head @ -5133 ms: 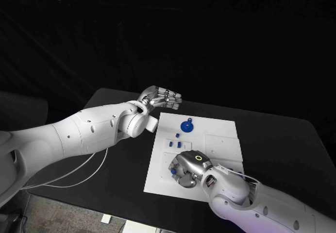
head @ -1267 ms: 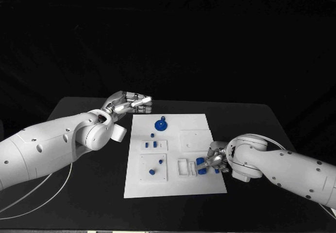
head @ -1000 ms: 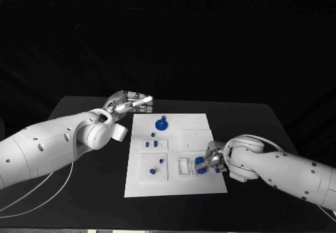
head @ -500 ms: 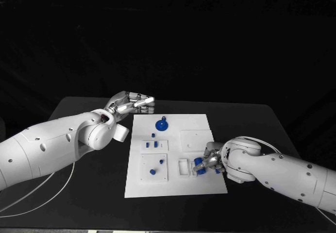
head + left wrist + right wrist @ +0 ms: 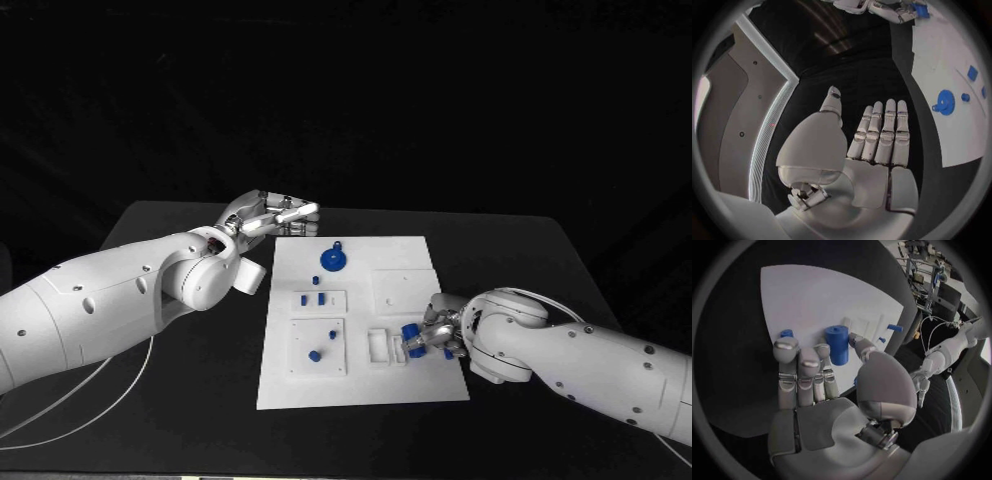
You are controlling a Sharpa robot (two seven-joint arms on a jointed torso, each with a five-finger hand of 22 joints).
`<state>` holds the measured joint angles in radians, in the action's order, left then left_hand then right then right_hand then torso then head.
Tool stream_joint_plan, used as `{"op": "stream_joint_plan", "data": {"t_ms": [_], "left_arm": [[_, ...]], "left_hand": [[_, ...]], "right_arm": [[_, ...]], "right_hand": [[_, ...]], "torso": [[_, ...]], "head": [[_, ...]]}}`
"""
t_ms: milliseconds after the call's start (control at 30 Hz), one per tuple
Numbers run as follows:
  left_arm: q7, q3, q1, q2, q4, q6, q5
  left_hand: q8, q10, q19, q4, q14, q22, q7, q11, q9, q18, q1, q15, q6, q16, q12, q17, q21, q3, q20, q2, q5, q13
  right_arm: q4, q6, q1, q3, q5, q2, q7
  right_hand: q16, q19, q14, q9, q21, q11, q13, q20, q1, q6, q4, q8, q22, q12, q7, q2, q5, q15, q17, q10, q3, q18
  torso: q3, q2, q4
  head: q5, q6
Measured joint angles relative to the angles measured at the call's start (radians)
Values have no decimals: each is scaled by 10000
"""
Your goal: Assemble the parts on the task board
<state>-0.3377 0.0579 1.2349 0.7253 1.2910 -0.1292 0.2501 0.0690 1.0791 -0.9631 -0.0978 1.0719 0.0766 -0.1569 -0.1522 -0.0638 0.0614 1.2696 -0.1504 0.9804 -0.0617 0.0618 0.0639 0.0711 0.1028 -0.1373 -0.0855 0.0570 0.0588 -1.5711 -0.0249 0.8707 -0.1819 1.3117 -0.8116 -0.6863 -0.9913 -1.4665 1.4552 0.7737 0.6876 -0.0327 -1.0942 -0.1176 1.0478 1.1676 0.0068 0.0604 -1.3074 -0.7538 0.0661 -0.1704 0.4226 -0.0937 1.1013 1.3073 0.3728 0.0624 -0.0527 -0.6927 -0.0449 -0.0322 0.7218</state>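
Right robot hand (image 5: 437,333): pinched a blue cylinder (image 5: 838,343) between thumb and fingers, lower right of the task board (image 5: 364,385).
Left robot hand (image 5: 268,216): hovered at the board's upper-left corner, fingers together, held nothing.
Cylinder's handling: looked light, rigid, smooth plastic, likely slippery.
Best hold: mid-body, opposite sides, upright.

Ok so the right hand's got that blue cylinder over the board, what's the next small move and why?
Probably lower it a little further, straight down. The right hand pinches the blue cylinder upright over the task board, by the small white fixture near its right edge. Whether it is seated I cannot tell. The left hand is off the board.
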Motion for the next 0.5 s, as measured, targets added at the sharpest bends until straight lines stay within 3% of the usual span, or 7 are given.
{"op": "stream_joint_plan", "data": {"t_ms": [67, 100, 133, 167, 233, 333, 500], "left_arm": [[9, 1, 0, 5, -2, 3, 10], [13, 2, 0, 5, -5, 5, 14], [16, 2, 0, 5, -10, 6, 19], [20, 2, 0, 5, -15, 7, 25], [26, 2, 0, 6, -24, 10, 34], [38, 2, 0, 8, -26, 19, 47], [57, 3, 0, 13, -28, 37, 61]], "left_hand": [[0, 0, 0, 0, 0, 0, 0, 0, 0, 0, 0, 0, 0, 0, 0, 0, 0, 0, 0, 0, 0, 0], [0, 0, 0, 0, 0, 0, 0, 0, 0, 1, 0, 0, 0, 0, 0, 0, 0, 0, 0, 0, 0, 0], [0, 0, 0, 0, 0, 0, 0, 0, 0, 1, 0, 0, 0, 0, 0, 0, 0, 0, 0, 0, 0, 0], [0, 0, 0, 0, 0, 0, 0, 0, 0, 0, 0, 0, 0, 0, 0, 0, 0, 0, 0, 0, 0, 0], [0, 0, 0, 0, 0, 1, 0, 0, 0, 1, 0, 0, 0, 0, 0, 0, 0, 0, 0, 0, 0, 0], [0, 0, 0, 0, 0, 1, 0, 0, 0, 1, 0, 0, 0, 0, 0, 0, 0, 0, 0, 0, 42, 0], [0, 1, 0, 0, 0, 1, 0, 0, 0, 1, 0, 0, 0, 0, 0, 0, 0, 0, 0, 0, 42, 0]], "right_arm": [[-115, -196, -6, -57, -143, -112, 0], [-173, -285, -4, -97, -219, -162, -1], [-236, -378, 3, -133, -303, -208, -2], [-313, -497, 11, -168, -424, -259, -3], [-409, -678, 6, -196, -621, -324, -3], [-597, -955, -3, -276, -944, -412, -3], [-813, -1301, 5, -355, -1313, -470, 36]], "right_hand": [[0, 0, -10, -2357, 38, -50, 0, 0, -26, 45, -44, 13, 0, 0, -28, 26, 2, -12, 0, 27, -43, -1], [0, 0, -10, -4097, 38, -69, 0, 0, -39, 84, -116, 17, 0, 0, -13, 40, 9, -14, 0, 44, 3, -1], [0, 0, -12, -5838, 38, -79, 0, 0, -49, 84, -1092, -44, 0, 0, -13, 49, 15, -16, 0, 35, 956, -1], [0, 0, -13, -6350, 79, -123, 0, 0, -49, 86, -1571, -95, 0, 0, -15, 49, 15, -18, -1, -11, 1333, -2], [0, 0, -17, -6450, 86, -98, -12, 0, -62, 178, -1773, -96, 0, -23, -32, 63, -197, -45, -1, 15, 1372, -2], [0, 0, -12, -6450, 87, -68, -37, 0, 42, 247, -1594, -93, 0, -80, -31, 179, -318, -49, -6, 47, 1120, -3], [0, 0, -12, -6451, 87, -68, -38, 0, 42, 250, -1515, -93, 1, -80, -33, 179, -325, -49, -22, 47, 1039, -4]], "torso": [[1, -1, 3], [1, -1, 4], [1, -1, 6], [1, -1, 7], [1, -2, 7], [0, -3, 6], [-5, -4, 4]], "head": [[5, -8], [6, -11], [7, -15], [7, -17], [8, -20], [14, -21], [27, -20]]}}
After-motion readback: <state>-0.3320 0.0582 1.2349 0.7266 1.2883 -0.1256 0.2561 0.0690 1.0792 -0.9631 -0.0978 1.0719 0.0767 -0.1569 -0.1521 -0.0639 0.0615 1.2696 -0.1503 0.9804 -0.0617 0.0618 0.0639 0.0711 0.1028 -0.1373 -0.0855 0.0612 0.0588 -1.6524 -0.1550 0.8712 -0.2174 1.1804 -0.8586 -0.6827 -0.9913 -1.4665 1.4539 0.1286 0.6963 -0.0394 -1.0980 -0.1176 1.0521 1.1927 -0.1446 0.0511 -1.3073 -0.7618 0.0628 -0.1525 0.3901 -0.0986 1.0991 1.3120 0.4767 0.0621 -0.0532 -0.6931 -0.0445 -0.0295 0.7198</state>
